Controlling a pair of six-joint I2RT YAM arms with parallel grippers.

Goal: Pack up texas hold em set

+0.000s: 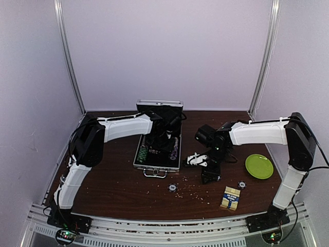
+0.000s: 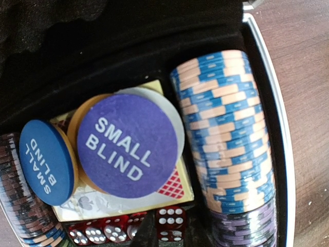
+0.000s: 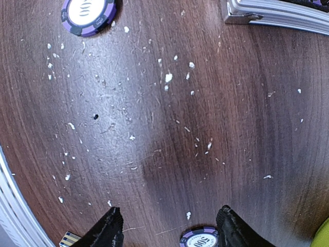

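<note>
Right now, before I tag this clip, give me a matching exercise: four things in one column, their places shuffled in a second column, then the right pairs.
Things:
1. card box
2. green plate
3. red dice
4. purple 500 chip

Places:
A. inside the case
B. on the table, in the gap of the open right claw
C. lying flat near the table's front edge
D. on the table's right side, farther back than the card box

Pairs: 1-C, 2-D, 3-A, 4-B
</note>
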